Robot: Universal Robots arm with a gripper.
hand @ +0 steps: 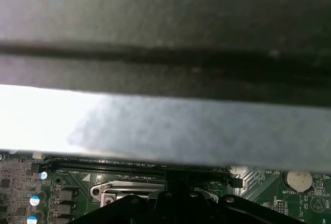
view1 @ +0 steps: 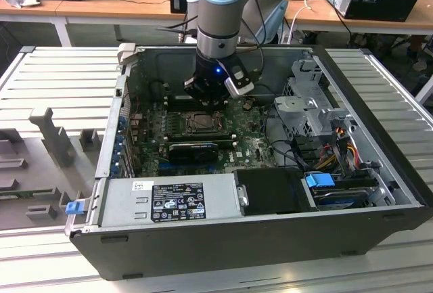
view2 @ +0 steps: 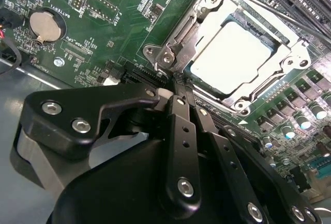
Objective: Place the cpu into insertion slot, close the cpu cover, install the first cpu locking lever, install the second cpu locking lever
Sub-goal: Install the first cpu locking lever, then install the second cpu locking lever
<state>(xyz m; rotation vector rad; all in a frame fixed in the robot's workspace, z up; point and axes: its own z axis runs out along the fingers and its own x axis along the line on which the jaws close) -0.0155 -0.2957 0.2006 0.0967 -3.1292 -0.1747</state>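
Second wrist view: gripper (view2: 178,87) fingers pressed together beside cpu cover (view2: 207,14); board lettering partly legible.

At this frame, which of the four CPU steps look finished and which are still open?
Done: the cpu sits in the insertion slot, and the cpu cover looks closed flat over it, the chip showing through its window. In hand: the hand, fingers together, has its tips at the locking lever along the cover's side. I cannot tell whether either locking lever is latched, so both lever steps stay unconfirmed.
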